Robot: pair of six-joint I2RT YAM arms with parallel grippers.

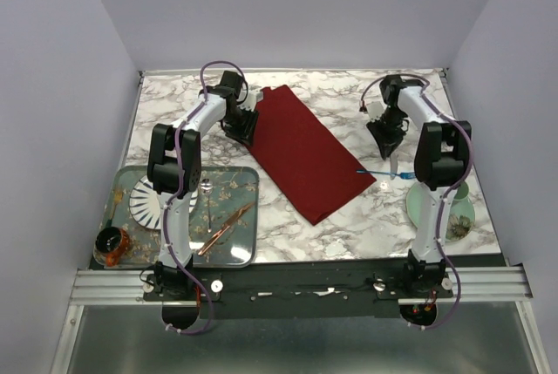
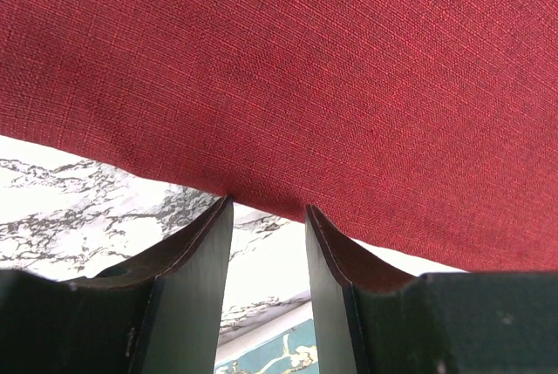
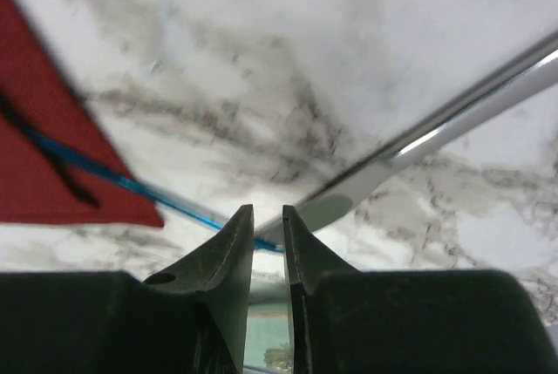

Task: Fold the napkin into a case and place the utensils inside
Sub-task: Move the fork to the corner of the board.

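The dark red napkin (image 1: 305,152) lies as a long folded rectangle running diagonally across the marble table. My left gripper (image 1: 246,130) sits at its left long edge. In the left wrist view the gripper (image 2: 268,204) is open, its tips touching the napkin's hem (image 2: 305,69) with nothing between them. My right gripper (image 1: 388,149) hovers over the marble to the right of the napkin. The blue-handled fork (image 1: 381,173) lies below it, with its handle end on the napkin's corner (image 3: 44,165). In the right wrist view the blue handle (image 3: 131,184) and a silvery utensil (image 3: 453,121) meet just beyond my narrowly open right gripper (image 3: 268,208).
A teal patterned tray (image 1: 235,248) at the near left holds a white ribbed plate (image 1: 144,204), a copper knife (image 1: 225,227) and a small spoon (image 1: 207,191). An amber glass (image 1: 111,243) stands at the tray's left corner. A pale green plate (image 1: 427,208) lies behind the right arm.
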